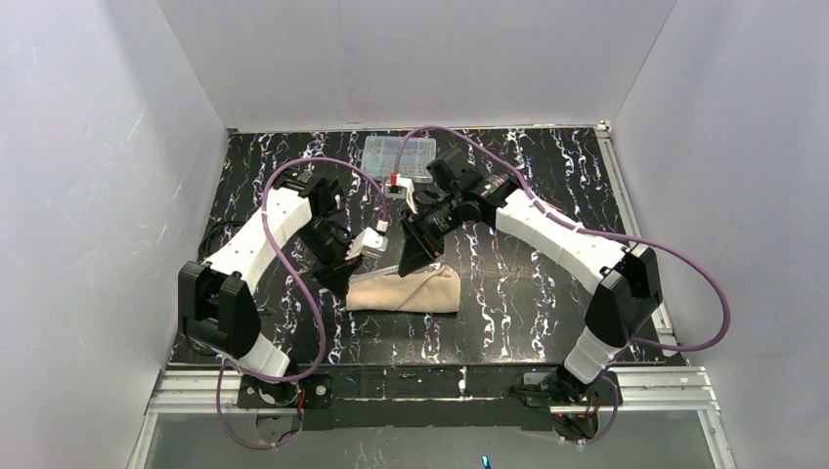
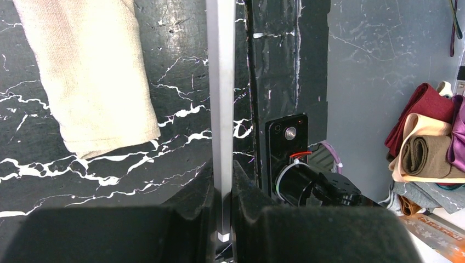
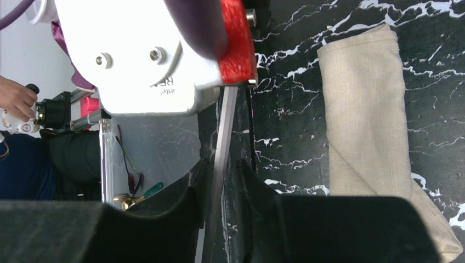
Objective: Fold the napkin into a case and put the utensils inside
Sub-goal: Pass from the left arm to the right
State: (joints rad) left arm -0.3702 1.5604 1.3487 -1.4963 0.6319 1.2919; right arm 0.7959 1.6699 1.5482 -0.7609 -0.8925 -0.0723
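Pinching utensil (image 2: 220,82) tight: L claw (image 2: 223,175); R claw (image 3: 222,167) part-open round it, gap one side.

The utensil (image 2: 220,98) ran off the left wrist view's top edge, so its kind could not be told; in the right wrist view a white housing (image 3: 137,60) hid its far end. From above it showed only as a thin pale stick. The napkin (image 2: 88,71) was cropped at that top edge; the right end effector (image 3: 222,181) covered one end.
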